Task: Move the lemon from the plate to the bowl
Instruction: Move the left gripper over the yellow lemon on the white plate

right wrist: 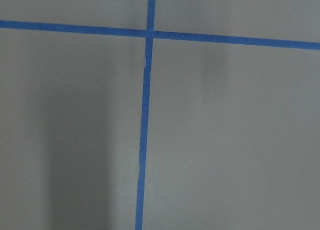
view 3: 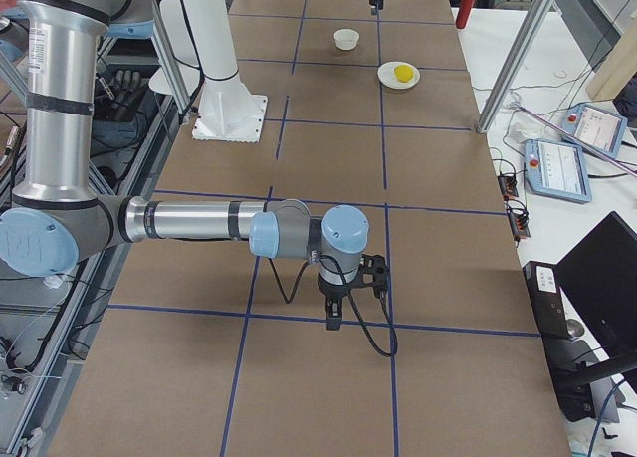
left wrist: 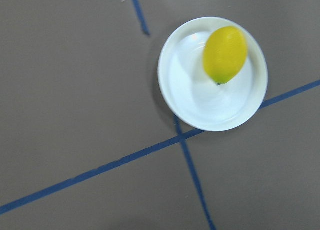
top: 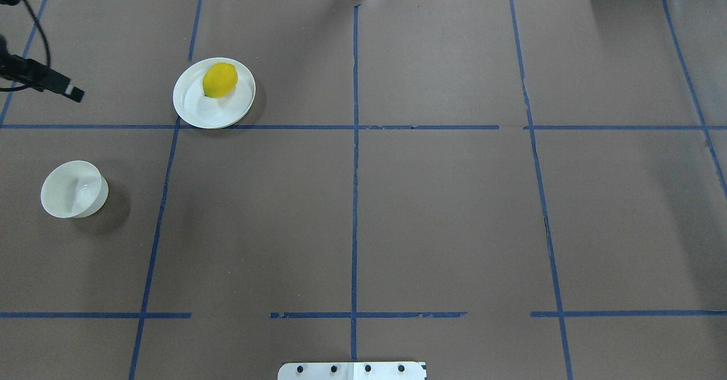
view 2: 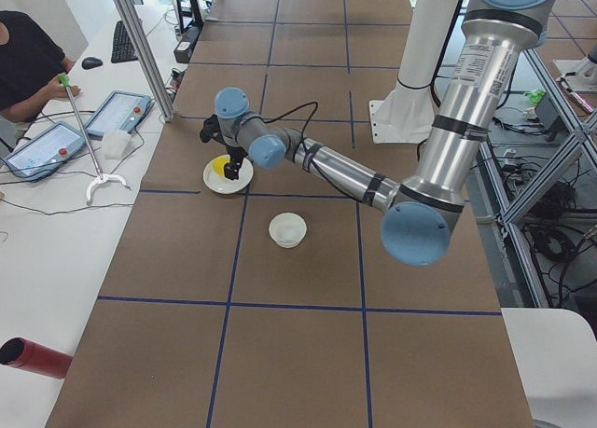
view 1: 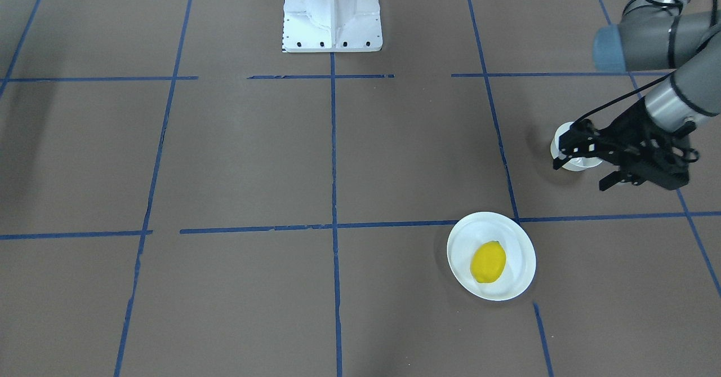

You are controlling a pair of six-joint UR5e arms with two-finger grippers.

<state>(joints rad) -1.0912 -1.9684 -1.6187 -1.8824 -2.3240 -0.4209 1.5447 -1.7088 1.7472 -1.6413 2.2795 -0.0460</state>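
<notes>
The yellow lemon (view 1: 488,261) lies on the white plate (view 1: 510,236) on the robot's left side of the table. It also shows in the overhead view (top: 220,79) and the left wrist view (left wrist: 225,53). The small white bowl (top: 74,190) stands empty, nearer the robot than the plate (top: 199,107). My left gripper (view 1: 580,175) is open and empty, held above the table; in the front view it partly covers the bowl (view 1: 580,164). My right gripper (view 3: 334,316) hangs far away over the other half of the table; I cannot tell if it is open or shut.
Blue tape lines divide the brown table cover. The robot's white base (view 1: 332,16) stands at the middle of the near edge. An operator (view 2: 23,60) sits with tablets beside the table's far side.
</notes>
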